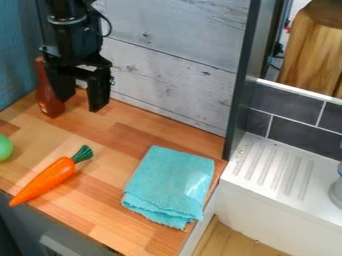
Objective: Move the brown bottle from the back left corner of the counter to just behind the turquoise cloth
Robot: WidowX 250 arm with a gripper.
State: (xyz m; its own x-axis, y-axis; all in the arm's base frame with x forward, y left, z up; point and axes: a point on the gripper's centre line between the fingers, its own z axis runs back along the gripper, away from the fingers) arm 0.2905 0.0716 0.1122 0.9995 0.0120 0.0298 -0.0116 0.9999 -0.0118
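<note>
You are holding the pincer (81,103) open and empty. The reddish-brown bottle (47,103) is standing beside and partly behind it; for sound handling, you should be aligning before descending, avoiding any sideways knock.

A glossy orange carrot with a green top (52,175) lies left of a folded turquoise cloth (171,184) on a brown wooden tabletop (103,202), as a rounded green object (4,148) sits farther left and a reddish-brown bottle (51,104) stands toward the back.
</note>
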